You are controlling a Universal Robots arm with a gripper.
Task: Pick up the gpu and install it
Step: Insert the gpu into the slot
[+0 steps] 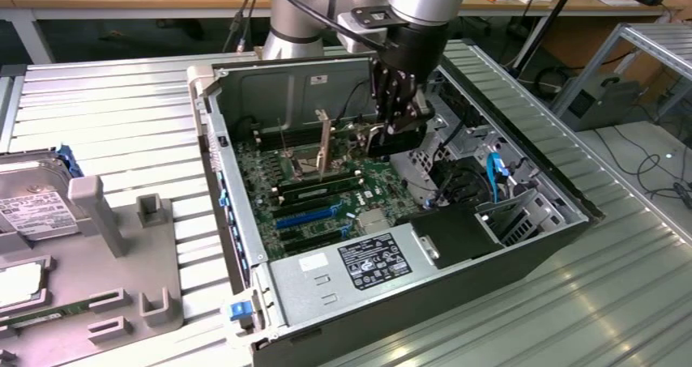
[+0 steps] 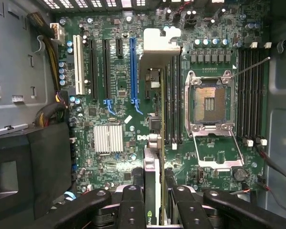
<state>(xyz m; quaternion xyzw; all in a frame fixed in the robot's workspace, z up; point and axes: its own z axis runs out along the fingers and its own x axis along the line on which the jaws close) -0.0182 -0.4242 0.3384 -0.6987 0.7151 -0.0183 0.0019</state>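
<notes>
My gripper point(image 1: 394, 132) hangs inside the open computer case point(image 1: 232, 221), above the motherboard point(image 1: 324, 197). It is shut on the gpu point(image 1: 378, 144), which is held on edge. In the wrist view the gpu point(image 2: 152, 171) runs edge-on as a thin strip from between my fingers point(image 2: 133, 205). Its silver bracket point(image 2: 159, 45) is at the far end. The card floats over the board between the blue slot point(image 2: 132, 71) and the memory slots point(image 2: 174, 100), apart from both.
The CPU socket point(image 2: 212, 102) stands open beside the card. Black slots point(image 2: 106, 67) and a white slot point(image 2: 77, 62) lie past the blue one. Outside the case, a grey fixture point(image 1: 119, 245) holds a hard drive point(image 1: 32, 205) and a memory stick point(image 1: 44, 314).
</notes>
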